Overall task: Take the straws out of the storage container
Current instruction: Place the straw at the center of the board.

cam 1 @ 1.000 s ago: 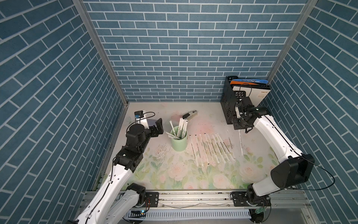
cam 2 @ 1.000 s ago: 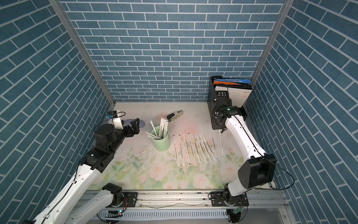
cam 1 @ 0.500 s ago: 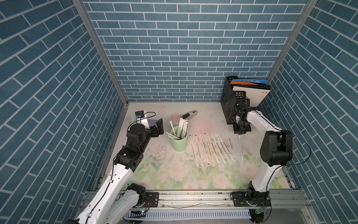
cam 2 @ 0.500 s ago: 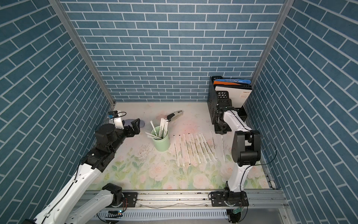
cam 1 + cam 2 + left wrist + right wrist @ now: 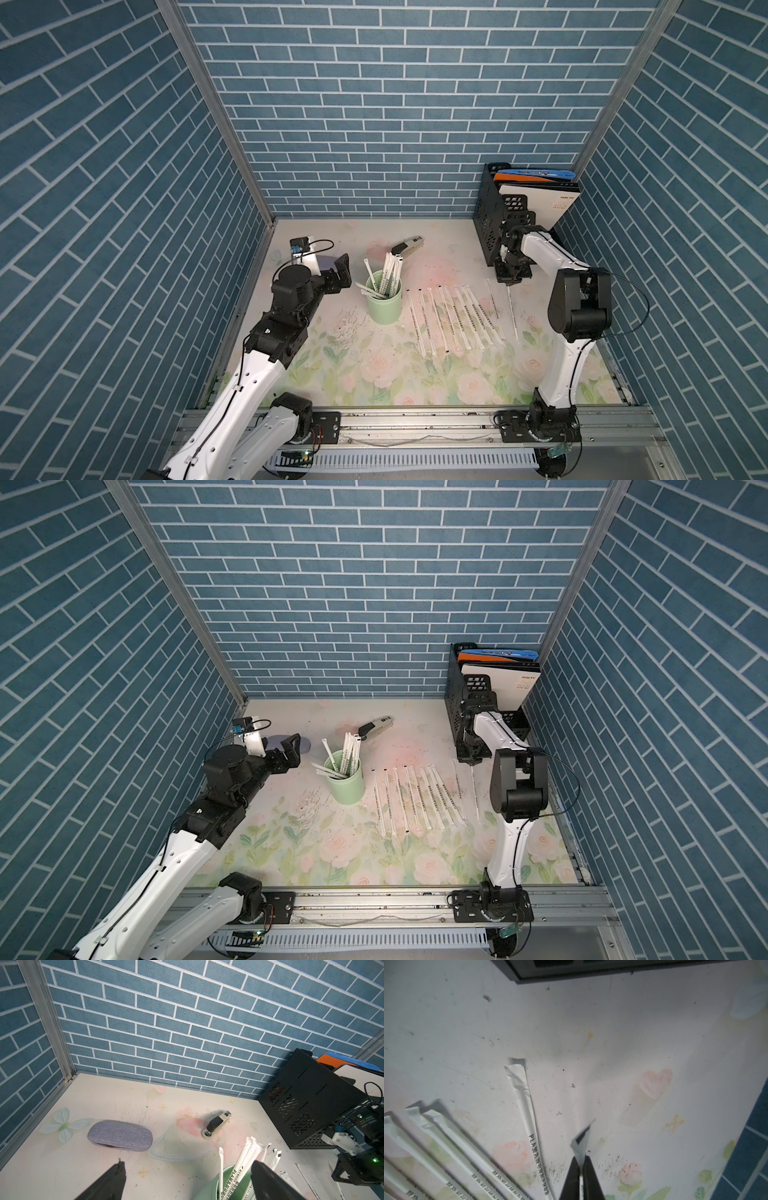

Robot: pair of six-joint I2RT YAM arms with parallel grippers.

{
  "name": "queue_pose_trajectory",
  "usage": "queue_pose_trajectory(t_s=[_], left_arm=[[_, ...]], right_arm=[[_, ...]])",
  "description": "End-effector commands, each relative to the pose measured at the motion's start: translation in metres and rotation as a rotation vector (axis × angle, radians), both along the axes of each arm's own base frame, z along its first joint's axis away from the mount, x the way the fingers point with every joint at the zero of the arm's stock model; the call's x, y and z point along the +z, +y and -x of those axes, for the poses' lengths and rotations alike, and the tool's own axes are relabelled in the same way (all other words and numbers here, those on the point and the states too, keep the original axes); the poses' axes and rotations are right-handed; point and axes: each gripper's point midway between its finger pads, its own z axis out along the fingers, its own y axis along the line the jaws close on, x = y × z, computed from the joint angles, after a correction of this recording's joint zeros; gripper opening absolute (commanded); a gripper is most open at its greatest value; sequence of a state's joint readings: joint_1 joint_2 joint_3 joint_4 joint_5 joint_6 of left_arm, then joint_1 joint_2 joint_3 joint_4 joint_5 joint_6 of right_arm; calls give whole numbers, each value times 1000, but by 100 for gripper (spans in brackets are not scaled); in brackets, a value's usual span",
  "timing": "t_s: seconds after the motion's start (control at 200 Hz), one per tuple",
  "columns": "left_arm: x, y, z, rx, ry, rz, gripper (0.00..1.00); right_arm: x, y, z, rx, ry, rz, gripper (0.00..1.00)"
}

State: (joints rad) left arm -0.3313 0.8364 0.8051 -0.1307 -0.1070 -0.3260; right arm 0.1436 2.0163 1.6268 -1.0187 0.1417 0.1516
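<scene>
White paper-wrapped straws (image 5: 390,272), dark-lettered, in mint storage container (image 5: 385,309); another straw (image 5: 580,1145) in clenched right claw (image 5: 580,1159); left claw (image 5: 188,1163) released.

My two top views look steeply down from the front onto the whole table (image 5: 449,257) (nearly the same picture twice). My left wrist camera sits low, facing the back wall (image 5: 187,1022); the right one hangs close above the straws (image 5: 534,1136), and both catch the file holder (image 5: 307,1101).

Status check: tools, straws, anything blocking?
Tools: left tool open beside the cup; right tool shut on one straw, beside the laid-out row. More straws in the cup. Close behind right tool: file holder.
</scene>
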Motion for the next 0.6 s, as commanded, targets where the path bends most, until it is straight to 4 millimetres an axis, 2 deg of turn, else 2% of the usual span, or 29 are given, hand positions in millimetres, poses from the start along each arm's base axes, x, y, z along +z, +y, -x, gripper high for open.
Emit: queue_pose_trajectory(t_s=[0.0,0.48,0.545,0.595], left_arm=[[2,1,-1,0,-4,6,100],[2,2,-1,0,-4,7,100],[2,1,-1,0,-4,7,100],[3,1,-1,0,-5,7,100]], right_arm=[[-6,0,2,11,20,-3,8],[-6,4,4,-6,-3,-30,17],[2,6,2,-8,-36,-36,17],[12,15,0,9,-87,-62,17]])
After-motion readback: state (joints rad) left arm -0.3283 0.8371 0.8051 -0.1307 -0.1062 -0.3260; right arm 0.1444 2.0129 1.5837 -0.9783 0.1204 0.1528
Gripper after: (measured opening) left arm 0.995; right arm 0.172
